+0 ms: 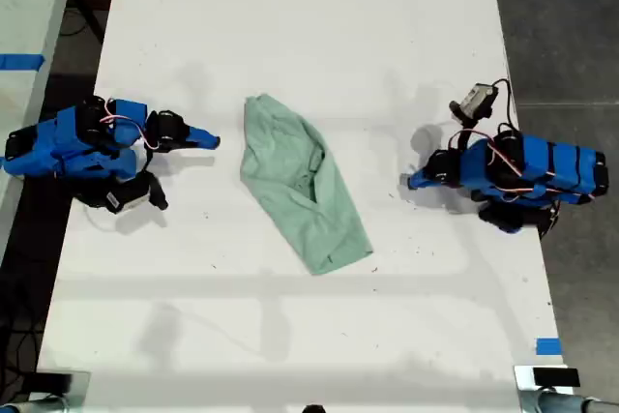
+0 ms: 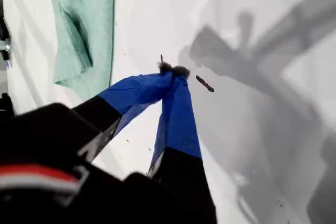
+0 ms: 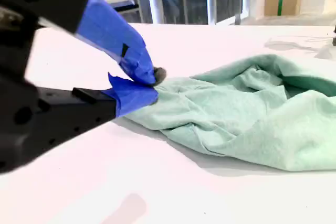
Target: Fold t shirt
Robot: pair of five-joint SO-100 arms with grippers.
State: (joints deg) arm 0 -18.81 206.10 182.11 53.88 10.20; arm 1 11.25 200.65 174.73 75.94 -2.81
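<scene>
The t shirt (image 1: 300, 186) is a pale mint-green cloth lying rumpled and folded in a slanted strip in the middle of the white table (image 1: 290, 336). My second gripper (image 1: 213, 139) is at the exterior view's left and points at the shirt's upper part. It is shut, with a small gap to the cloth. In the second wrist view its blue tips (image 3: 152, 85) meet just in front of the shirt (image 3: 247, 114). My first gripper (image 1: 411, 181) is at the exterior view's right, shut on nothing. Its closed tips (image 2: 170, 71) hang over bare table, well away from the shirt (image 2: 84, 24).
A blue tape mark (image 1: 547, 346) sits near the table's front corner at the exterior view's right. Dark floor (image 1: 561, 26) runs along that side. A second table with blue tape (image 1: 19, 61) stands at the exterior view's left.
</scene>
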